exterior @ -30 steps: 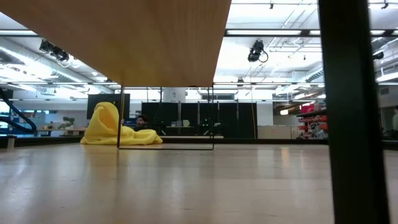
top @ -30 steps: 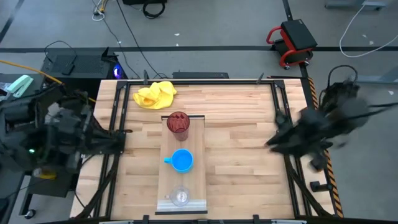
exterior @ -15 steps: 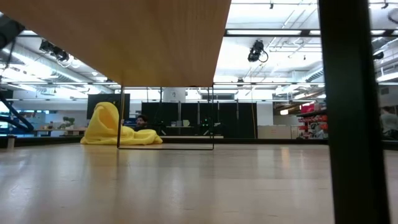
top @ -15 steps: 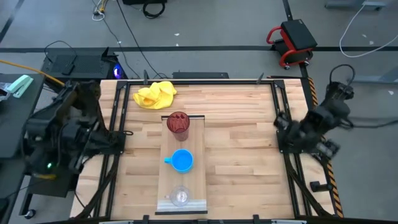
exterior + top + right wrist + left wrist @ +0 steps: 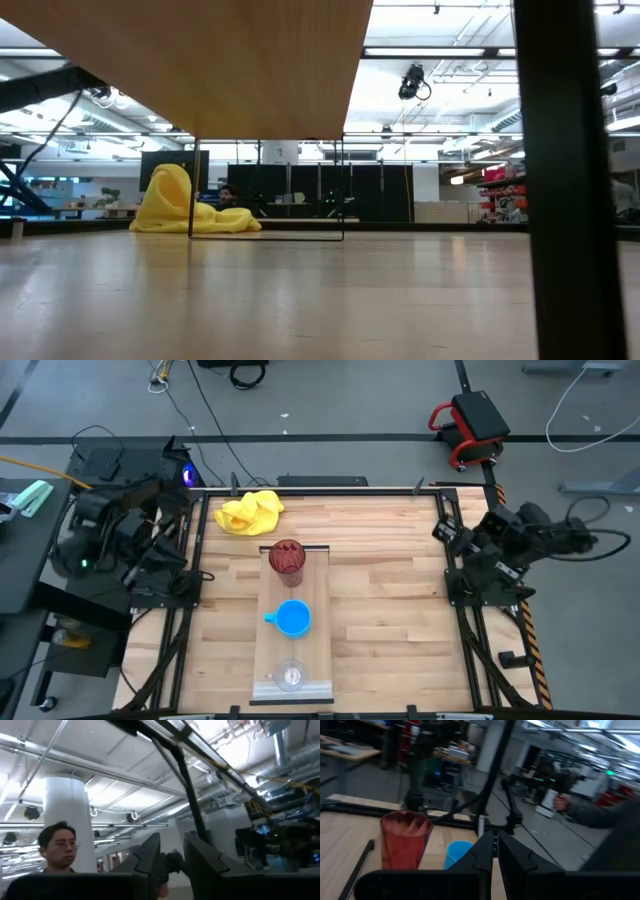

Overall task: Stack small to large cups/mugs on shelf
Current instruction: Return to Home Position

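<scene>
High view: on the shelf stand, in a row, the red tumbler at the far end, the blue mug midway and the glass cup at the near end. Your left tool is pressed together and empty. Your right tool is slightly spread and empty. Both sit over the tabletop's sides. If you swing an arm inward, you could clip the tall tumbler or jolt the glass cup off.

high: overhead, straight down, whole desk | low: desk-top height, level across its surface | left wrist: looks across desk, red tumbler near | right wrist: angled up at ceiling | high+low share yellow cloth; high+left wrist share red tumbler
</scene>
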